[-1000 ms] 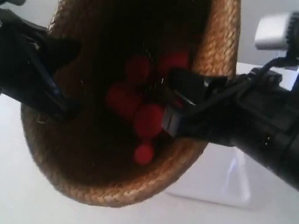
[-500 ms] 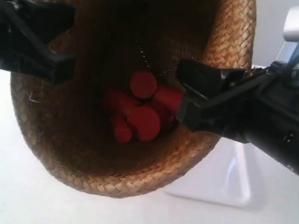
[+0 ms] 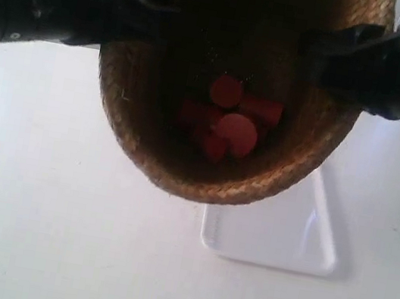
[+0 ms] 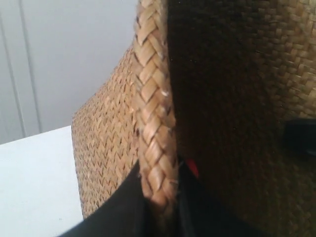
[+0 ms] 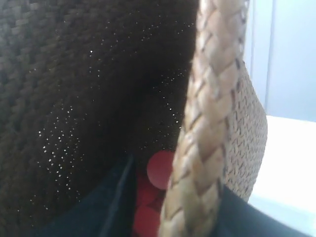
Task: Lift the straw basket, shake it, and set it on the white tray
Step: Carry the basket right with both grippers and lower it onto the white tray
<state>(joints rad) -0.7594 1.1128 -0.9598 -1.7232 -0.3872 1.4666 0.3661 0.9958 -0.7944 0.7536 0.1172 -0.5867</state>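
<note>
Rim-clamping is holding: left gripper [image 4: 159, 205] and right gripper [image 5: 190, 210] are both pinching the straw basket [image 3: 218, 179], airborne. Its red pieces [image 3: 228, 120] are regrouping as it is swinging up-frame, so shaking seems underway; the white tray [image 3: 276, 243] is waiting beyond.

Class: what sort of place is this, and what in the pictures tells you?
Probably a robot lab or test bench: black robot arms hold a straw basket above a bare white tabletop with a white tray, and the wall behind is plain and pale.
</note>
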